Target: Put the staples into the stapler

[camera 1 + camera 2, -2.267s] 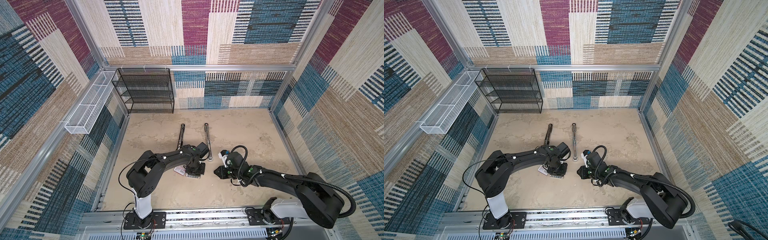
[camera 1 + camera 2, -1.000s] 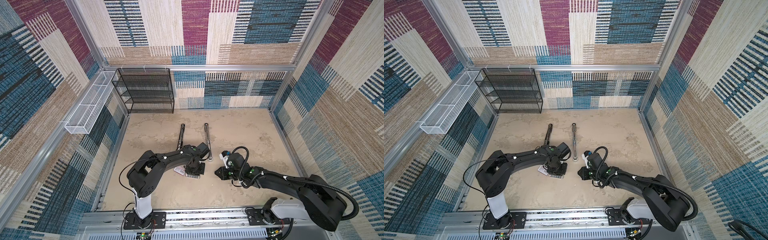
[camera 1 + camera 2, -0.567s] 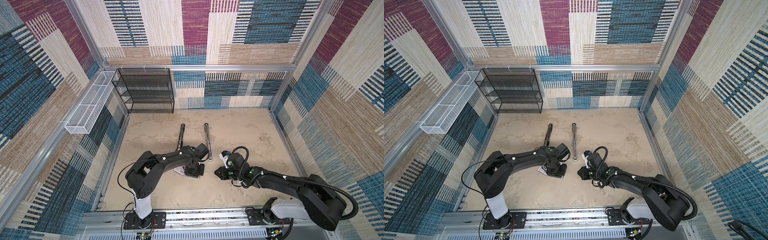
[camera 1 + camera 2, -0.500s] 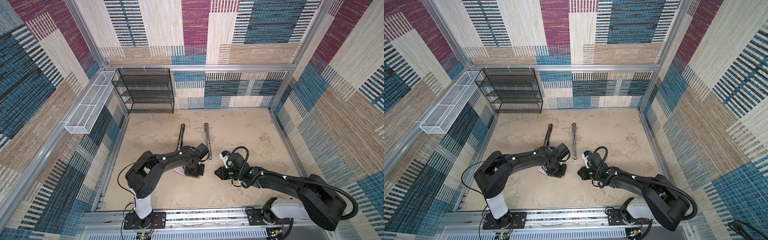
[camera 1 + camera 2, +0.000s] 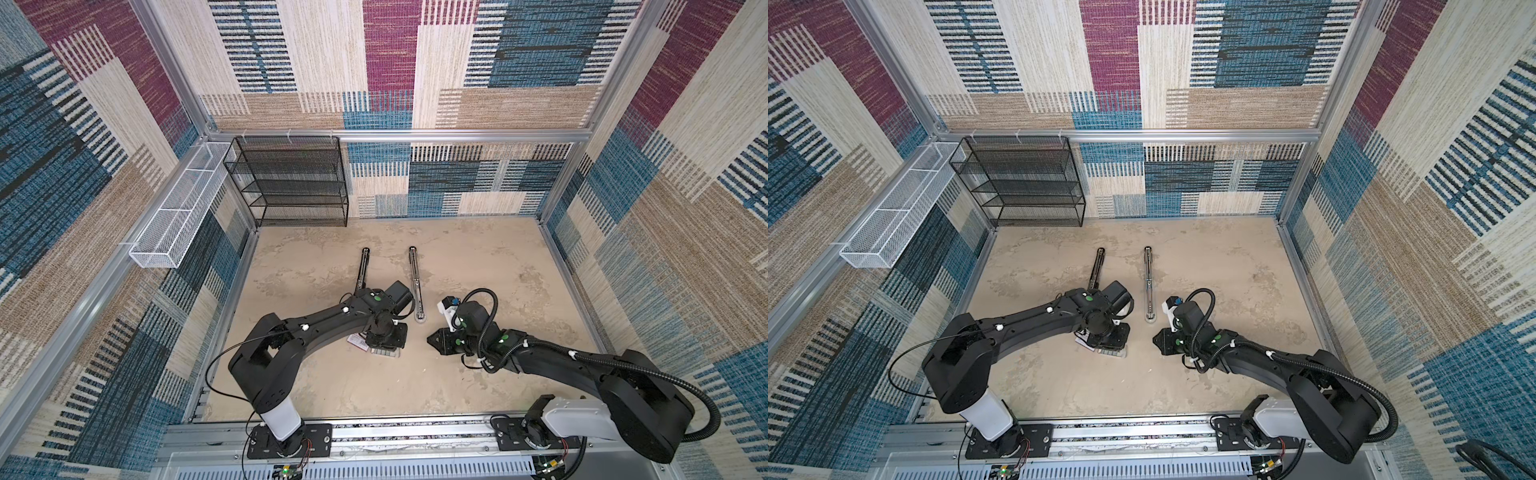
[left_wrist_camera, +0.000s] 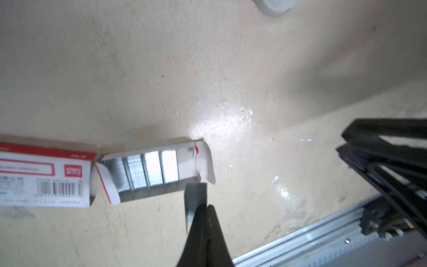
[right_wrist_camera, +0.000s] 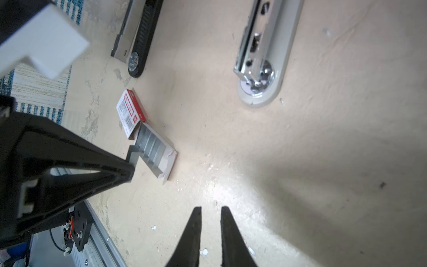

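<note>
Left wrist view: my left end effector (image 6: 205,208) had its black fingertips pressed together, pinching one end of a short strip of grey metal staples (image 6: 195,196). That strip stood just beside the edge of a small flat white card tray (image 6: 204,161), where more grey staple rows (image 6: 147,171) lay side by side. A white cardboard box with a red label (image 6: 44,178) lay at the tray's other end, on the mottled beige counter (image 6: 161,69). I could not tell whether the strip touched the tray. From the right wrist, my right end effector (image 7: 211,209) hung slightly spread and empty over bare counter. A chrome stapler rail on a grey base (image 7: 261,57) and a black stapler bar (image 7: 143,34) lay apart from each other, well clear of the strip.
</note>
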You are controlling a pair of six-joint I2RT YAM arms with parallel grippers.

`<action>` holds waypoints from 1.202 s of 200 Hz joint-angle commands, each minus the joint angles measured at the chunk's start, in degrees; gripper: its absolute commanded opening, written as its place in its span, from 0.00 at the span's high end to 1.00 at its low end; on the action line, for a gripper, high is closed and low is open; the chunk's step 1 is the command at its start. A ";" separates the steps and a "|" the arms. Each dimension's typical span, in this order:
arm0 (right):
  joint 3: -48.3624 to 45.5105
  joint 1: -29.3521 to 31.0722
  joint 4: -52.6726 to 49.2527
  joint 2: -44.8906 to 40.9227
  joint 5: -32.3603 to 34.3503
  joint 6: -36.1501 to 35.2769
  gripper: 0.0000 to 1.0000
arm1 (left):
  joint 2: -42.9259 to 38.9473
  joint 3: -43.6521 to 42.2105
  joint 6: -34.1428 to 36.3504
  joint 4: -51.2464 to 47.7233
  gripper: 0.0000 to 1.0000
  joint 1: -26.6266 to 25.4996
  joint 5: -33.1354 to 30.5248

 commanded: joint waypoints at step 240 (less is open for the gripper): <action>4.16 -13.33 53.64 -5.56 -42.95 26.68 0.54 | -26.62 -17.91 -13.84 62.93 1.00 11.81 47.77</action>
